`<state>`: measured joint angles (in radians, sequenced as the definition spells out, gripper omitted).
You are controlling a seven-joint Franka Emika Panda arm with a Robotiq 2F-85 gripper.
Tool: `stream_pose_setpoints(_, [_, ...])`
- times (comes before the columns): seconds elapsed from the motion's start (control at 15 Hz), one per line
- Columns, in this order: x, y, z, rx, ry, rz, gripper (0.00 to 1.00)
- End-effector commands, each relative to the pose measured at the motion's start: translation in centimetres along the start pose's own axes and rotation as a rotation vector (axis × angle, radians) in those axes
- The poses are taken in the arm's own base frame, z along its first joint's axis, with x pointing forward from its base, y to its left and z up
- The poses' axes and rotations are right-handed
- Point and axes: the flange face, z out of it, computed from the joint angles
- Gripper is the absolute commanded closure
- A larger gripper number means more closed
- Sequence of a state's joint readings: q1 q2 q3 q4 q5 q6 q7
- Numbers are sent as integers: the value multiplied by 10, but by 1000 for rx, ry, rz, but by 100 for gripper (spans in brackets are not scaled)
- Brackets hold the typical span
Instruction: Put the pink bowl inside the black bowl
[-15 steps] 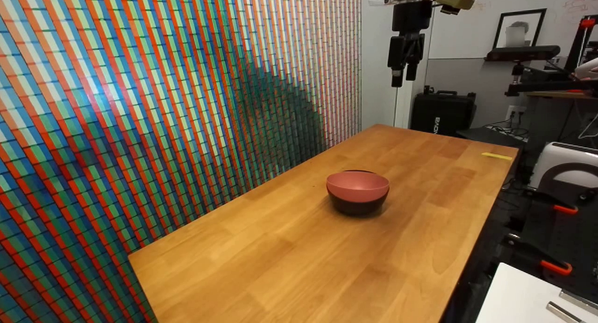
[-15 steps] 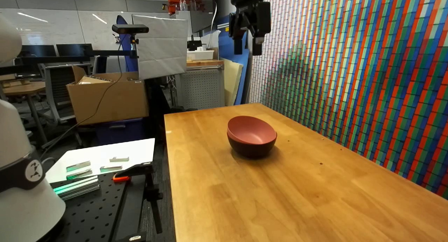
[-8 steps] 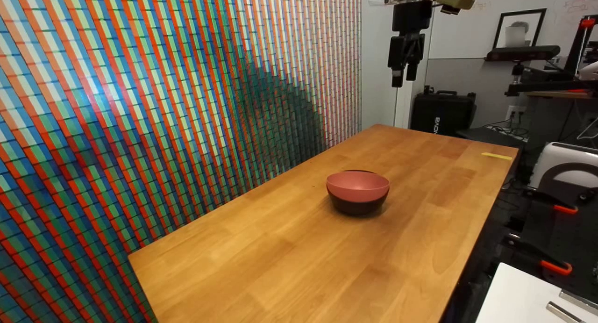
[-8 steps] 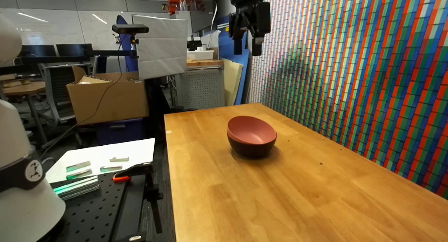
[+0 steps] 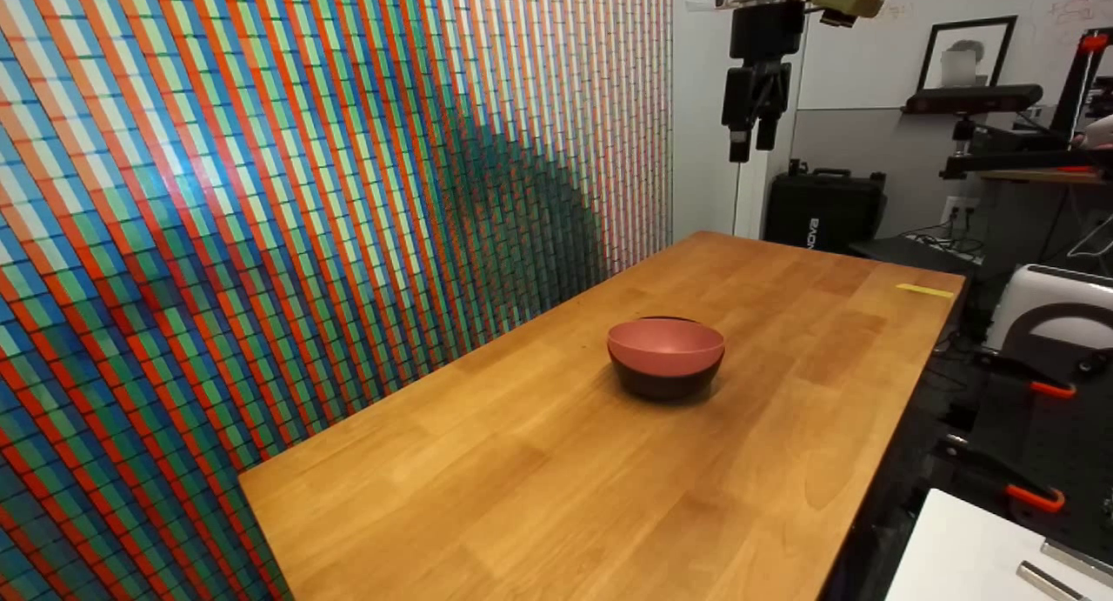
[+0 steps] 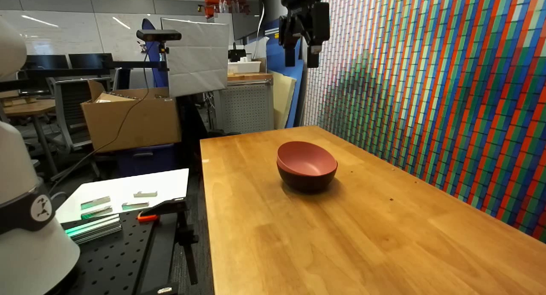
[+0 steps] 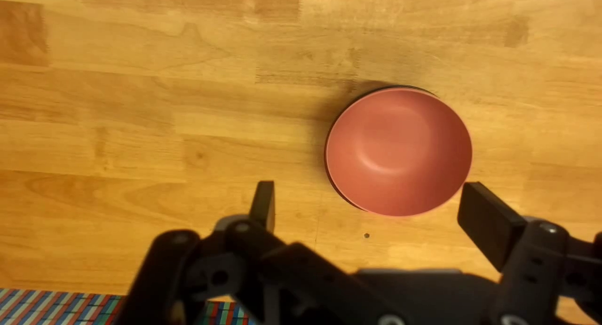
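- Two round, smooth-walled bowls sit nested on the desk (image 5: 539, 488), well below the jaws and apart from them.
- The pink bowl (image 7: 399, 151) is salmon-pink, matte and shallow, with a thin rim and a soft curved highlight on its floor; in the wrist view it shows beyond the jaws, nearer the jaw on the right of that view.
- The black bowl (image 6: 306, 184) shows as a dark rounded wall in both exterior views, and below the jaws in the wrist view as a thin dark crescent of rim.
- The pink bowl rests inside the black bowl, tilted, one side standing higher than the black rim.
- The jaws, black and blocky, point down, spread wide, with hold of nothing.
- The desk is wood, joined from lighter and darker staves; a small dark speck (image 7: 367, 235) shows between the jaws in the wrist view.
- Left of the jaws in an exterior view runs a wall covering (image 5: 304, 192) of narrow red, green, blue and pale blocks.
- Left of and lower than the jaws in an exterior view stands a brown cardboard box (image 6: 134, 124), flaps up, contents too small to tell.
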<state>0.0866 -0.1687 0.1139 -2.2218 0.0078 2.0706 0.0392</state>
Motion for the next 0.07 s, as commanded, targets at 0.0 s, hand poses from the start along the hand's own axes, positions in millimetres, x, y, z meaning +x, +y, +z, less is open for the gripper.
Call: stream_pose_setpoints(0.0, [0, 0, -1, 0, -1, 0, 0])
